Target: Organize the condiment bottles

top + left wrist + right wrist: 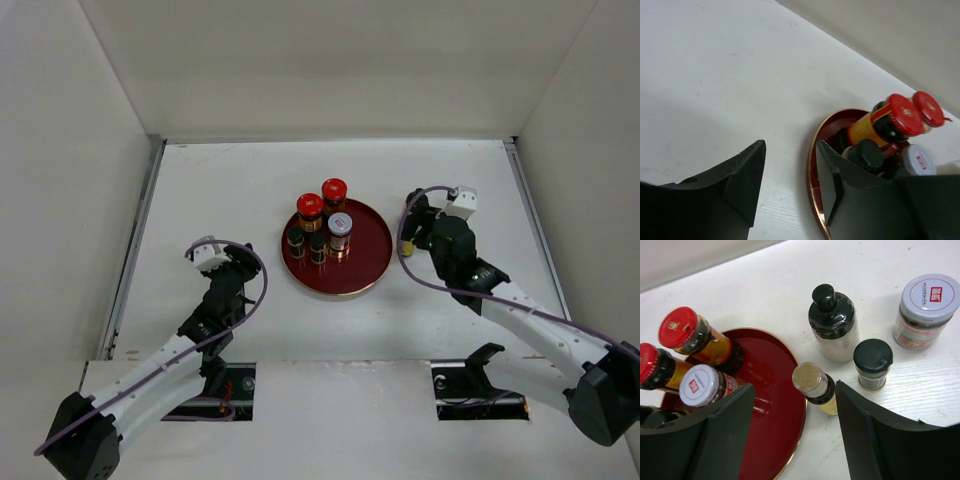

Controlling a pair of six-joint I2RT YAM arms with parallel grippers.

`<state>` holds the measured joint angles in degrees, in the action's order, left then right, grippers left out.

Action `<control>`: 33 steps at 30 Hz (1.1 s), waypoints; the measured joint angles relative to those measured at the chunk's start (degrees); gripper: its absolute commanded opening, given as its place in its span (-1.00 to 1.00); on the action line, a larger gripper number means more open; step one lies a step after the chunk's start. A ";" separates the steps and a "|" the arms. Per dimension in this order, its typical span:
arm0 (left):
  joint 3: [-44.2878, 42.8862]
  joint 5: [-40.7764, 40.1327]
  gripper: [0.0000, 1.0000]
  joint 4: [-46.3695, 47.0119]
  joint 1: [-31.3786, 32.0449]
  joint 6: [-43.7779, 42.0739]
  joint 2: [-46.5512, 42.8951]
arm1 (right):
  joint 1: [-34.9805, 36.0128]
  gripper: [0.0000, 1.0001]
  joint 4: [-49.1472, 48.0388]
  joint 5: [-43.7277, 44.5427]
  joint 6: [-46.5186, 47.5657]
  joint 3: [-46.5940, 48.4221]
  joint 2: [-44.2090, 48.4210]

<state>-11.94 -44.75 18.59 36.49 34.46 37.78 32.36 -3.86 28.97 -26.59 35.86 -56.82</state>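
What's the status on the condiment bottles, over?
Left gripper open, empty. Right gripper open, lined up on gold-capped bottle. Five condiment bottles on red tray, four off it. Black-capped jar close beside the gold-capped one.

A round red tray [366, 258] sits on the surface [220, 190]. On its left half stand two red-capped bottles [310, 206] at the back, a white-capped jar [340, 224] and two small dark bottles [296, 240] in front.

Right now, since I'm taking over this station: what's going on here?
Two arms are gathering condiment bottles onto a red tray; five stand on it. The right gripper, open, straddles a gold-capped bottle beside the rim, with three more containers on the table beyond. The left gripper hangs open and empty at the tray's other side.
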 measured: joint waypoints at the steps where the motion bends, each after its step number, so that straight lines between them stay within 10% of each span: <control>1: 1.55 0.20 -0.12 0.81 -0.76 0.92 -0.35 | -0.02 0.45 1.16 0.24 0.31 1.29 -1.11; 33: 6.84 5.97 0.07 10.45 -2.73 8.41 2.89 | -1.29 -0.12 11.47 3.19 2.84 12.41 -16.72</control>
<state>-5.10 -38.79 29.04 33.76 42.87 40.66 31.07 7.62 32.16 -23.75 48.27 -73.54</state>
